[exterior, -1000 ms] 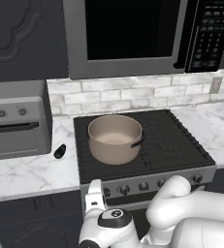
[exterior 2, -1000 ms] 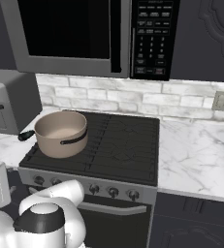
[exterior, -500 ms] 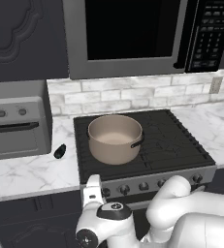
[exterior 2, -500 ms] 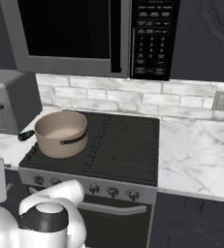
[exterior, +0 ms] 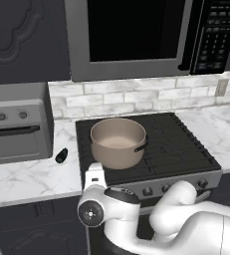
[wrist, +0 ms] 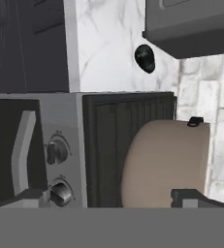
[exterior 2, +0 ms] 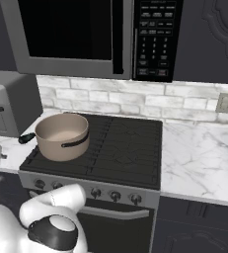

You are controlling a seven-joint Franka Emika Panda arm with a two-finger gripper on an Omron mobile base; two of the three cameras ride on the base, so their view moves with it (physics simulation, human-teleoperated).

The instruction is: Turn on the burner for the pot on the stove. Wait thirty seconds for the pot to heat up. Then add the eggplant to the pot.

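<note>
Pot (exterior: 117, 142), tan with a paler inside and a short dark side handle, sits on the front left burner of the stove (exterior: 186, 149) in our left base view, and the eggplant (exterior: 61, 155) lies on the marble table (exterior: 22, 182) just left of the cooktop, below the toaster oven (exterior: 14, 130). Against the frames from a second back, the arm's white wrist has swung left and risen slightly in front of the knob row, while pot and eggplant lie as they did; we judge the hand is lining up on a burner knob, so the first step is not yet done. In our right base view the pot (exterior 2: 62, 136) stands at the near left of the grate, the knobs (exterior 2: 114, 196) run along the steel front, and the eggplant (exterior 2: 25, 139) peeps out dark beside the pot. In our hand view, rolled sideways, the jaws are spread wide and hold nothing; two knobs (wrist: 56, 152) sit near the left tip, the pot's wall (wrist: 164, 162) looms ahead, and the glossy eggplant (wrist: 145, 58) rests on the table beyond.
</note>
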